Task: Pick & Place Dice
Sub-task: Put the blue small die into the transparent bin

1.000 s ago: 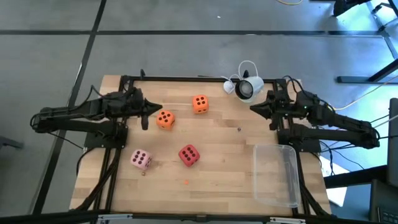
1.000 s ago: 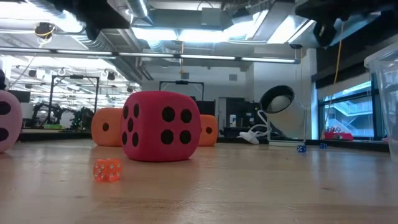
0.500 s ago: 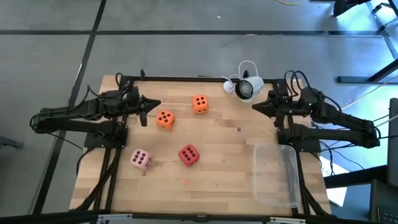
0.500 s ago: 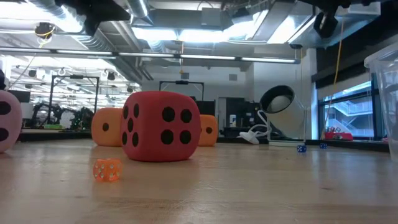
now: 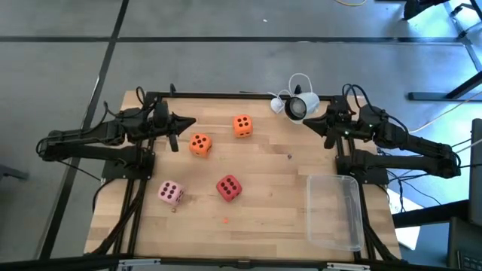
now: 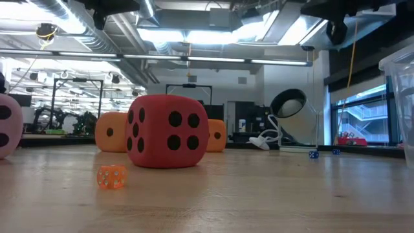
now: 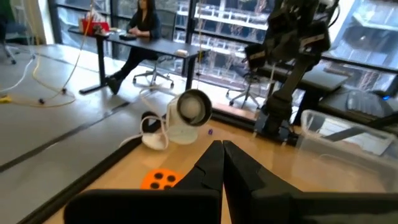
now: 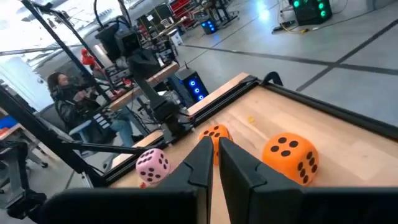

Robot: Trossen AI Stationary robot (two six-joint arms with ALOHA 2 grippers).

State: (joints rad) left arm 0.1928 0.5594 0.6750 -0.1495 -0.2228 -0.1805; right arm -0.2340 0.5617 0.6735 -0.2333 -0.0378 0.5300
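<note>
Left gripper (image 5: 190,122) raised at nine o'clock on the tabletop (image 5: 279,211), fingers clenched on nothing, swung slightly away from the near orange die (image 5: 199,144). Right gripper (image 5: 309,124) at three o'clock, fingers also clenched empty, lifted a touch since a second ago. Far orange die (image 5: 242,126) at twelve, red die (image 5: 228,187) near centre, pink die (image 5: 170,193) at eight; clear bin (image 5: 334,211) at four. No pick begun yet.

Left arm: extends from the table's left edge toward centre, raised above the surface. Left gripper (image 5: 186,123) points inward, fingers (image 7: 214,163) pressed together, holding nothing. Right arm: mirrors this from the right edge. Right gripper (image 5: 310,123) points inward, fingers (image 8: 202,160) closed, empty.
</note>
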